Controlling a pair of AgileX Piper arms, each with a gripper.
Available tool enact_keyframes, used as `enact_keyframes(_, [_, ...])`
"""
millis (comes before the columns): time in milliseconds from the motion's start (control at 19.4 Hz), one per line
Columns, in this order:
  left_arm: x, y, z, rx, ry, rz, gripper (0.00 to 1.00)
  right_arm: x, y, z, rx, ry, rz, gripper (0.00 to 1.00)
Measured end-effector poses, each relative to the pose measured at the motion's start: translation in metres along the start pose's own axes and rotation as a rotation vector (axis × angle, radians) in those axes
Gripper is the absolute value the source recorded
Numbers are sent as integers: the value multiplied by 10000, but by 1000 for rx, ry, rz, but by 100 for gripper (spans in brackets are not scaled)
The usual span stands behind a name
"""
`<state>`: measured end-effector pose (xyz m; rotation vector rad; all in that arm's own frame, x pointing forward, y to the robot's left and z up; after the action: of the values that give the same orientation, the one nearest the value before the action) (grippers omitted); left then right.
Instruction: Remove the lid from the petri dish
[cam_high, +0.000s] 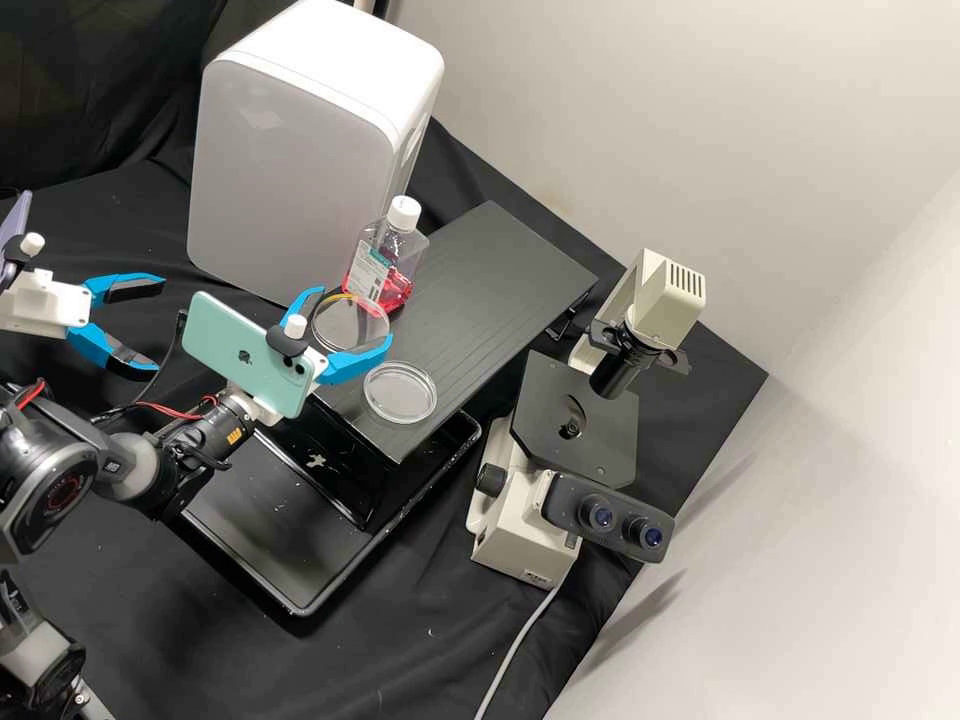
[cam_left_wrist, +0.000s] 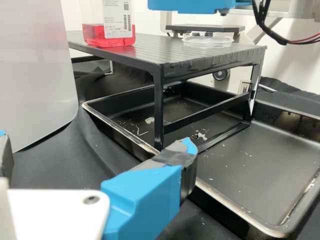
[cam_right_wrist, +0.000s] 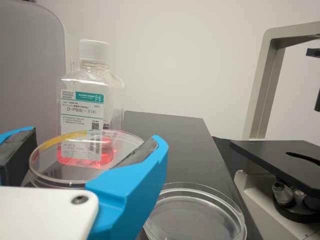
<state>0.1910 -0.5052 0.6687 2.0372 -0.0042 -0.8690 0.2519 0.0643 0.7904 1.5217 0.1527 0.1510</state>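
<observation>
Right gripper (cam_high: 352, 325) is clamped on one clear round lid (cam_high: 345, 318), a blue finger on either side of its rim. In the high view it holds the lid above the black ribbed shelf (cam_high: 500, 280). One open petri dish (cam_high: 400, 391) sits on the shelf near its front corner, apart from the lid. One bottle (cam_high: 385, 262) of pink liquid, white-capped and bearing a printed label, stands on the shelf just behind the lid. Left gripper (cam_high: 150, 325) hangs well off the shelf's left side, its two fingers spread wide around nothing. One white box (cam_high: 305, 140) stands behind the shelf. One black tray (cam_high: 290, 530) lies under and in front of the shelf, and one microscope (cam_high: 590, 440) stands to its right.

From the left wrist view, one blue finger (cam_left_wrist: 160, 175) shows in front of the shelf, whose legs stand in the tray. On the shelf top are the petri dish and the bottle's pink base, with a barcode on the label.

From the right wrist view, the lid sits between two blue fingers (cam_right_wrist: 135, 175), with a yellow mark along part of its rim. The petri dish lies lower, on the shelf, and the bottle stands beyond the lid. The bottle's label carries a green band, lines of small print and a square code.
</observation>
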Motion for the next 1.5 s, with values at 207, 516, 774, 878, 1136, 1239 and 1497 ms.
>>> enact_keyframes(207, [5, -19, 8, 0, -3, -8, 100, 14, -53, 52, 3, -28, -13, 0])
enact_keyframes(516, [7, -29, 5, 0, -2, -13, 100, 24, -96, 89, 1, -41, -28, 0])
enact_keyframes(774, [7, -29, 5, 0, -2, -13, 100, 31, -129, 117, 0, -52, -41, 0])
enact_keyframes(878, [7, -29, 5, 0, -2, -13, 100, 32, -128, 132, 0, -58, -40, 0])
enact_keyframes(1136, [7, -29, 5, 0, -2, -13, 100, 35, -125, 156, -1, -68, -38, 100])
enact_keyframes(1239, [7, -29, 5, 0, -2, -13, 100, 35, -125, 156, -1, -68, -38, 100])
enact_keyframes(1497, [18, -19, 6, 0, -2, -8, 100, 35, -125, 156, -1, -68, -38, 100])
